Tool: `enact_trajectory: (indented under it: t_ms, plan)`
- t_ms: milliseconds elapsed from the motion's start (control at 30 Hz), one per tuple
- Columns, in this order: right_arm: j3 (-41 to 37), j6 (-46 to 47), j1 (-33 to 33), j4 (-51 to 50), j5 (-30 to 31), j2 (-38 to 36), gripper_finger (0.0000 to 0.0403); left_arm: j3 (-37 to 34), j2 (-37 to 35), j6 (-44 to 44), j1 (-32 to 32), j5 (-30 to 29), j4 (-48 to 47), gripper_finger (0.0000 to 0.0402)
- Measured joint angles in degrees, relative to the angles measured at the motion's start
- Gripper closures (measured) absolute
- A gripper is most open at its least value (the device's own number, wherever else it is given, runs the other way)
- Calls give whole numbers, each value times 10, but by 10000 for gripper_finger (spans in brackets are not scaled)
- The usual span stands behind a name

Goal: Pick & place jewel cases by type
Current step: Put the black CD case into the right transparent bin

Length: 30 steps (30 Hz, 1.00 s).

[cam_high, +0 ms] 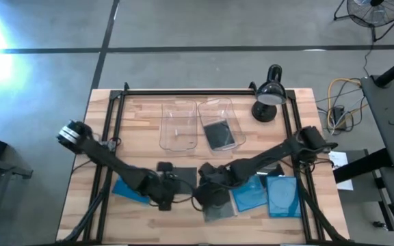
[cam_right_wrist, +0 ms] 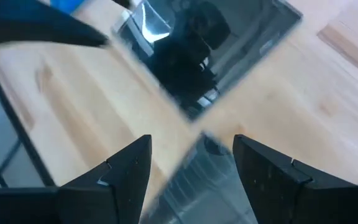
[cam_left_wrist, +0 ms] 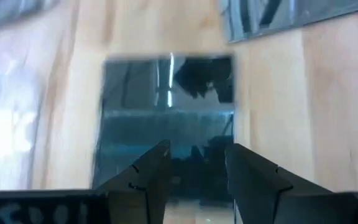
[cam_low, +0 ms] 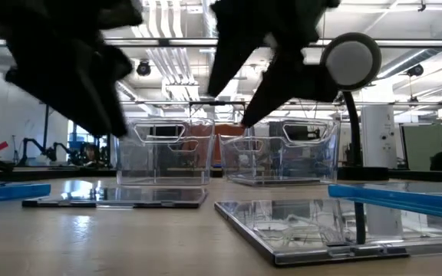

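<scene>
A dark jewel case (cam_high: 180, 171) lies flat on the wooden table (cam_high: 142, 109). A smoky grey jewel case (cam_high: 219, 209) lies nearer the front edge. Blue jewel cases lie at the left (cam_high: 130, 190) and at the right (cam_high: 249, 196) (cam_high: 283, 197). Another dark case (cam_high: 217, 134) sits in the right clear bin (cam_high: 219, 109); the left bin (cam_high: 178, 126) stands beside it. My left gripper (cam_high: 164, 201) hovers open, a dark case (cam_left_wrist: 166, 112) on the table just ahead of its fingers. My right gripper (cam_high: 207, 198) hovers open over the smoky case (cam_right_wrist: 197, 183).
A black desk lamp (cam_high: 269, 96) stands at the back right of the table. A black frame rail (cam_high: 204, 91) runs along the far edge and down both sides. The low view shows both grippers hanging above the flat cases (cam_low: 305, 230), with the bins (cam_low: 163, 153) behind.
</scene>
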Motion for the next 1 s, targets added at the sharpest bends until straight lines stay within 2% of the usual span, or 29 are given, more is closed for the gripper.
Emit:
enact_trajectory:
  t_ms: [133, 333, 633, 1000]
  plan:
    - [1, 38, -17, 34, -5, 26, 184, -35, -48, -107, -18, 7, -33, 266]
    - [0, 72, -32, 25, -9, 57, 184, -104, -63, -202, -28, 54, 12, 266]
    - [0, 131, -44, 30, -18, 90, 184, -151, -38, -183, -32, 117, 65, 266]
    - [-1, 135, -47, 119, -16, 101, 184, -174, -27, -139, -19, 112, 163, 266]
